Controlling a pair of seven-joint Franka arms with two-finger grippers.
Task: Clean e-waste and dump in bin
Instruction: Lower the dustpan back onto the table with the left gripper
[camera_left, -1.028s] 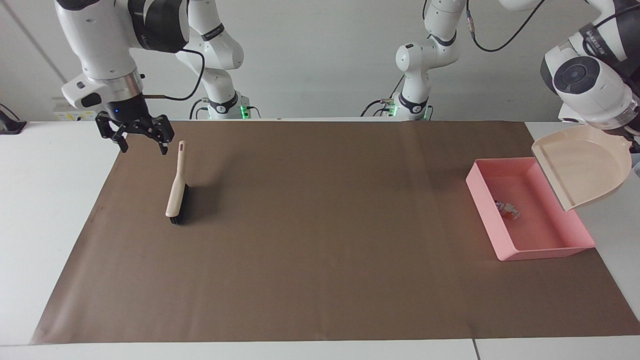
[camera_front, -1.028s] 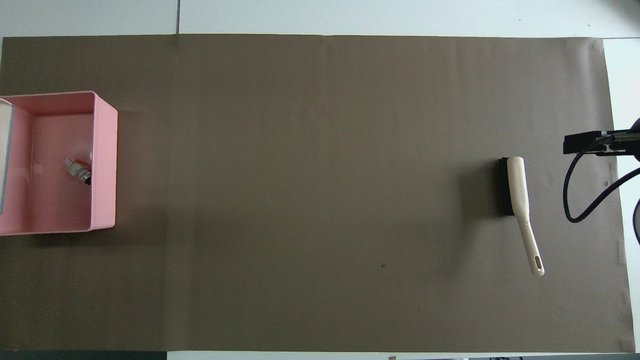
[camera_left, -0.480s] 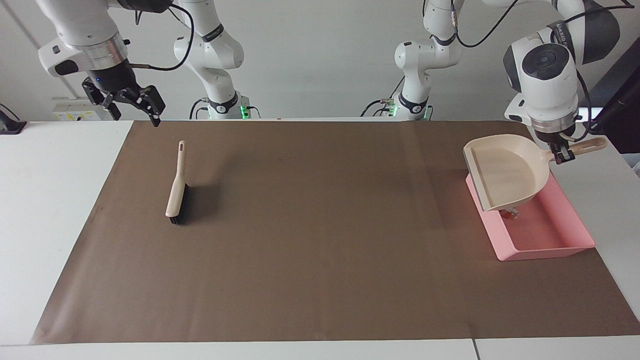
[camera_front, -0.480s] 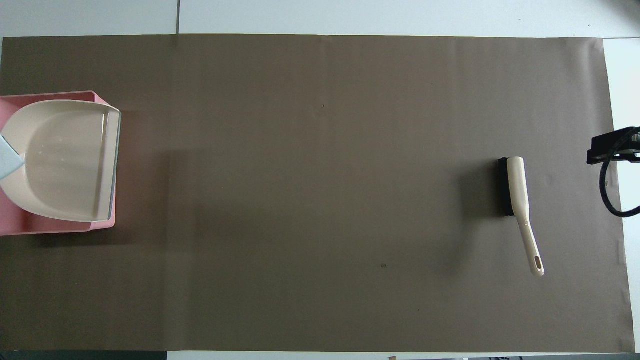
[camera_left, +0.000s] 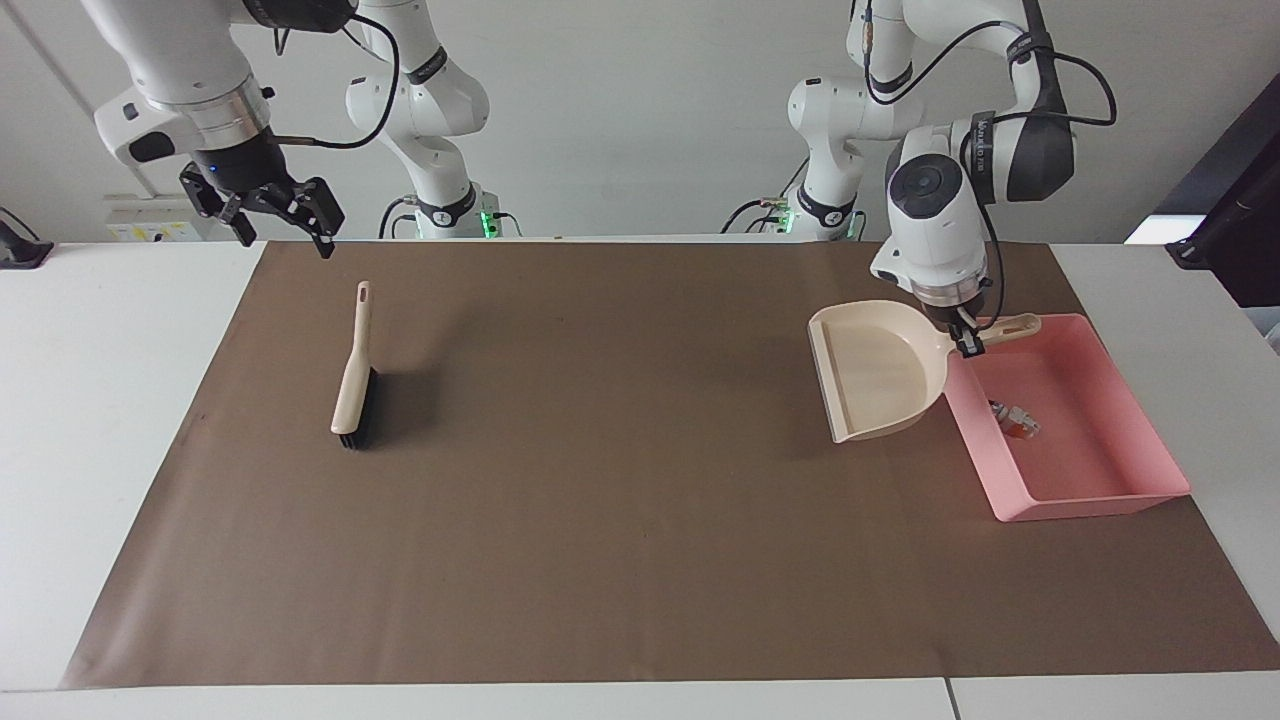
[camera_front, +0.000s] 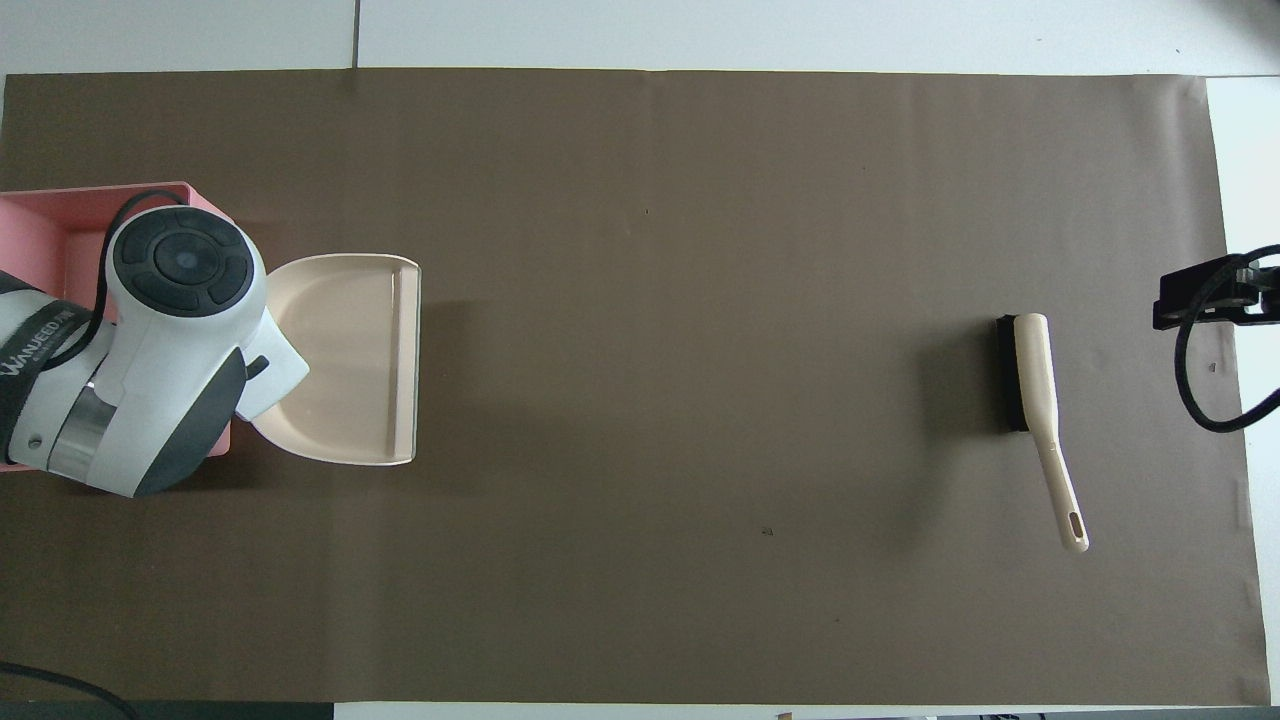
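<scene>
The pink bin (camera_left: 1090, 505) stands at the left arm's end of the brown mat. The e-waste (camera_left: 1015, 418), small white, orange and dark parts, lies inside it. In the overhead view the left arm covers most of the bin (camera_front: 60, 200) and hides the e-waste. My left gripper (camera_left: 965, 340) is shut on the handle of the cream dustpan (camera_left: 880, 370). It holds the pan level and low over the mat beside the bin, and the pan looks empty (camera_front: 350, 360). My right gripper (camera_left: 275, 215) is open and empty, up in the air over the mat's end edge, beyond the brush.
A cream brush with black bristles (camera_left: 352, 385) lies on the mat toward the right arm's end, its handle pointing toward the robots; it also shows in the overhead view (camera_front: 1035, 400). The brown mat (camera_left: 620, 520) covers most of the white table.
My left arm has carried the dustpan from a tilted pose over the bin to a level one over the mat beside it. My right gripper has risen a little.
</scene>
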